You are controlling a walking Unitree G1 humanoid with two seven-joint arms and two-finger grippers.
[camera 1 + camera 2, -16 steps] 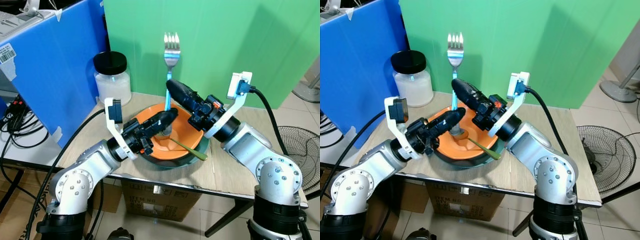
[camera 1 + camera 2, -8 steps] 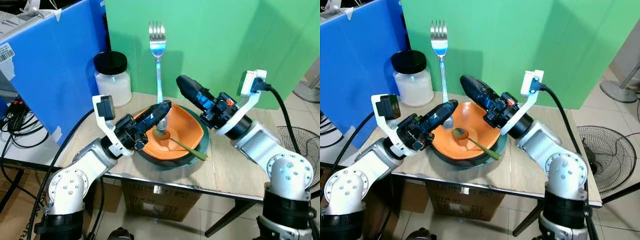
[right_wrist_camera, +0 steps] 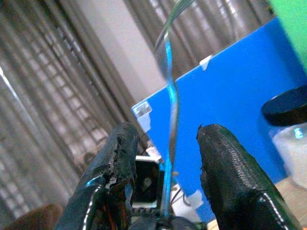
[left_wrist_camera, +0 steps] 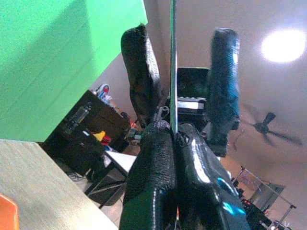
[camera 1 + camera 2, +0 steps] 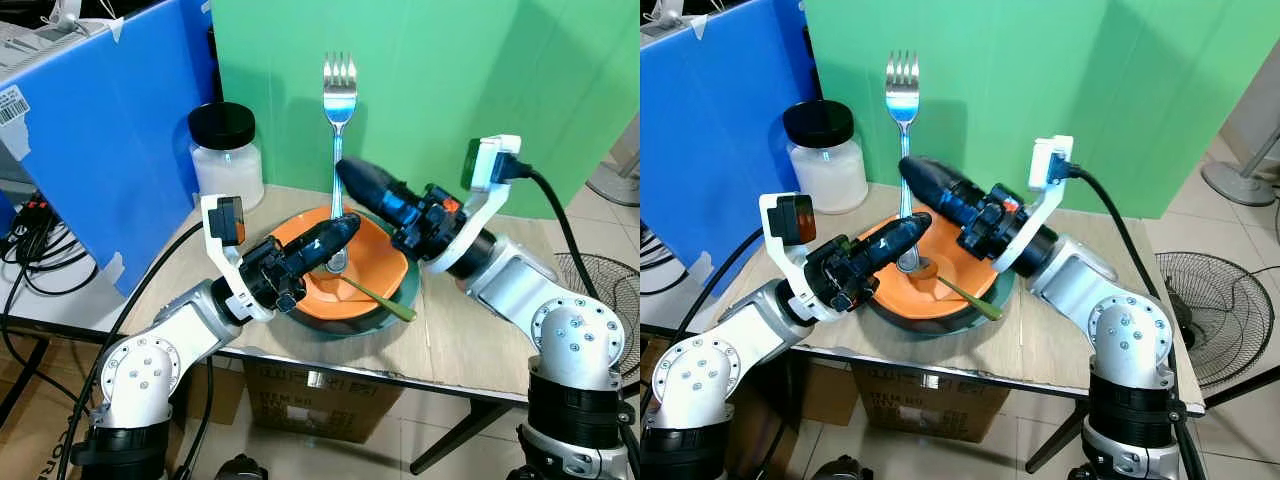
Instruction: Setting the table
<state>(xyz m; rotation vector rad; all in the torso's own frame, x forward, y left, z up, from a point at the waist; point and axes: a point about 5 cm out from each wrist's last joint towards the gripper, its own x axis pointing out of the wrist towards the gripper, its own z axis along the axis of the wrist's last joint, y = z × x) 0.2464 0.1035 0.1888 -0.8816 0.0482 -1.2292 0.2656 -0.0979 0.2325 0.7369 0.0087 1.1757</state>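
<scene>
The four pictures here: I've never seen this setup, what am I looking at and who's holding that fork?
A humanoid robot with two silver arms stands at a small table. The two wide pictures come from its head camera, the two close ones from cameras on its wrists. On the table sit an orange bowl on a dark plate, a green spoon in the bowl, and a white jar. The left gripper pinches a fork upright by its handle. The right gripper is open, one finger on each side of the fork.
</scene>
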